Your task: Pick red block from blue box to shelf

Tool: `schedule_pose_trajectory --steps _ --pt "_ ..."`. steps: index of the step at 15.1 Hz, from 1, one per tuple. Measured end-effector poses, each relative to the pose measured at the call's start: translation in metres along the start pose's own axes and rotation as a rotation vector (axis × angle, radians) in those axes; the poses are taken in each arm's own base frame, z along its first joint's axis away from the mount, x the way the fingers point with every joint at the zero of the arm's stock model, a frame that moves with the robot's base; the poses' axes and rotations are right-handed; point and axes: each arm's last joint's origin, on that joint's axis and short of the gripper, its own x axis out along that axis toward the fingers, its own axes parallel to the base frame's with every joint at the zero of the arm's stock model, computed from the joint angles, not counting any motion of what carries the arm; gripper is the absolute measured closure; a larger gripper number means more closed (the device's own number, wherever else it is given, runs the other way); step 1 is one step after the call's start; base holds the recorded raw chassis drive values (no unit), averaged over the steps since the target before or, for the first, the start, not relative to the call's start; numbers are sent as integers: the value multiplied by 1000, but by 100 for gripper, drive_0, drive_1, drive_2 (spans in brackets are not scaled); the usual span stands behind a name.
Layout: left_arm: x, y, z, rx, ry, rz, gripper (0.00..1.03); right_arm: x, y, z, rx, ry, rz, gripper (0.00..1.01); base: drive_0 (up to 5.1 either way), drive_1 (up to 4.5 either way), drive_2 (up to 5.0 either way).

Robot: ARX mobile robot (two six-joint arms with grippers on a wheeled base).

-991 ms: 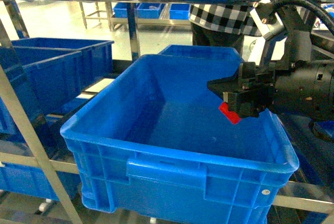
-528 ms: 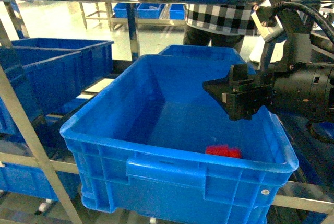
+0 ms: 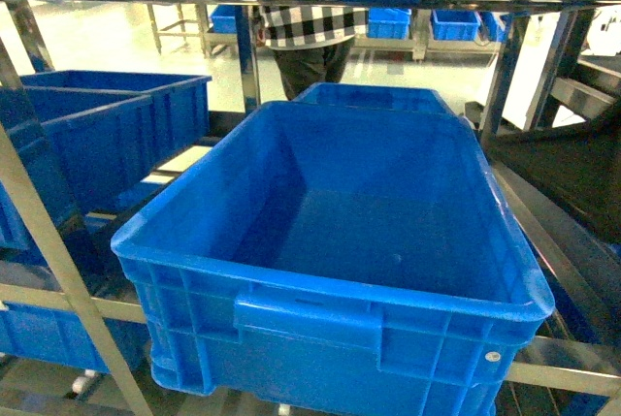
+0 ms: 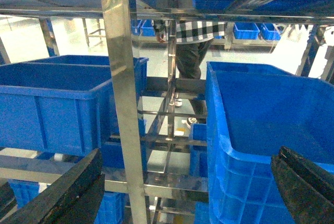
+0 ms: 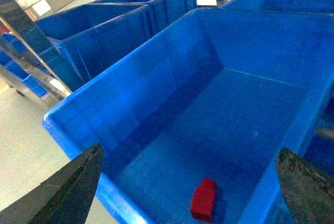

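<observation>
Red block lies on the floor of the blue box, close to the near wall in the right wrist view. Its long axis runs up and down that picture, leaning slightly to the right at the top, so one narrow end points toward the near rim and the other toward the middle of the floor. It rests flat, clear of the walls. In the head view the block is hidden behind the front wall of the box.

The right gripper hangs above the box with its two dark fingers spread wide at the picture's lower corners, holding nothing. The left gripper is likewise spread wide, its fingers at the lower corners of its own view, facing a post of the shelf between two crates.

Behind the shelf stands a person in a checked shirt. More blue crates sit to the left.
</observation>
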Motion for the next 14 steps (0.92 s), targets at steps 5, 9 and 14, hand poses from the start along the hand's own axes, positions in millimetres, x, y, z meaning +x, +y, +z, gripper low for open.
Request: schedule_pose_trajectory --steps 5,9,14 --pt "0 0 0 0 0 0 5 -28 6 -15 60 20 -12 3 0 0 0" --pt "0 0 0 0 0 0 5 -82 15 -44 115 43 -186 3 0 0 0" --pt "0 0 0 0 0 0 5 -182 36 -21 -60 -134 -547 3 0 0 0"
